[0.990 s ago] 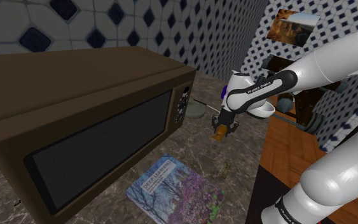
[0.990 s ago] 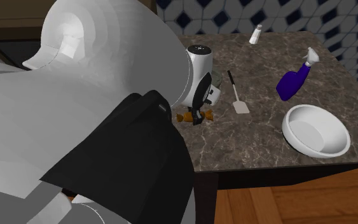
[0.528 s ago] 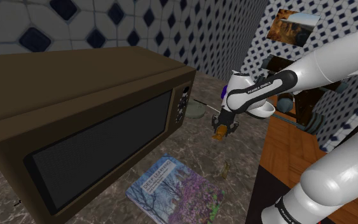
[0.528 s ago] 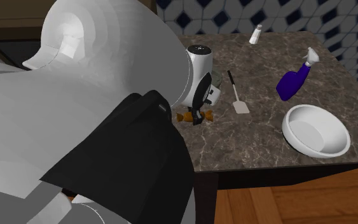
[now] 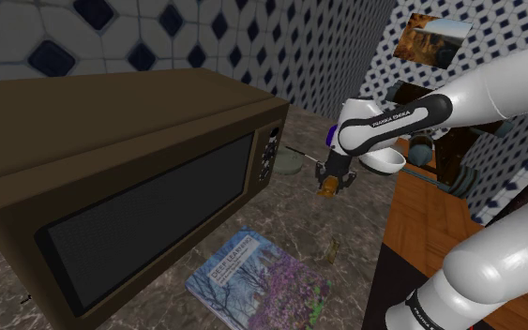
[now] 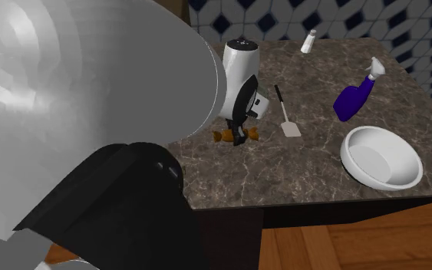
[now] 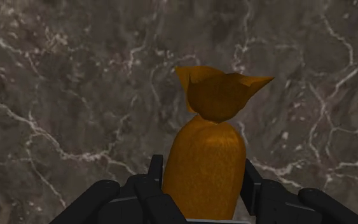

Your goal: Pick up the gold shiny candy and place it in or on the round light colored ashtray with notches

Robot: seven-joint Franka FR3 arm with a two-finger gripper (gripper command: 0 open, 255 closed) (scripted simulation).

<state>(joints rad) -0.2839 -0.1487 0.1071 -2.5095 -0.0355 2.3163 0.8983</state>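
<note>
Between the fingers: you have the gold candy (image 7: pixel 203 172) clamped across its fat middle by the gripper (image 7: pixel 201 181). Both black fingers (image 7: pixel 154 167) press its sides, and one twisted wrapper end fans out past the fingertips.
Under the fingertips: the dark, white-veined counter (image 7: pixel 56 95). You cannot tell whether the candy touches it.
Grasp from the shoulder view: the gripper (image 5: pixel 331 180) points down with the gold candy (image 5: pixel 328 189) at its tips.
Grasp from the second exterior view: the gripper (image 6: pixel 237 129) holds the gold candy (image 6: pixel 235 136) crosswise, a wrapper end sticking out on either side of the fingers.
Just beside the fingers: a spatula (image 6: pixel 285 115) lies flat on the counter, apart from the candy.
Near the fingers: the ashtray (image 5: pixel 290 161), a low round grey dish, sits between them and the microwave, clear of the candy. You cannot make out its notches.
Behind the ashtray: the brown microwave (image 5: pixel 112 187), its control panel at the end nearest the fingers.
Well away from the fingers: a white bowl (image 6: pixel 381 157) at the counter's edge and a blue spray bottle (image 6: pixel 354 98) beyond the spatula.
Also well away: a book (image 5: pixel 257 281) lying flat in front of the microwave door.
Farthest from the fingers: a small white shaker (image 6: pixel 309 41) by the tiled wall.
</note>
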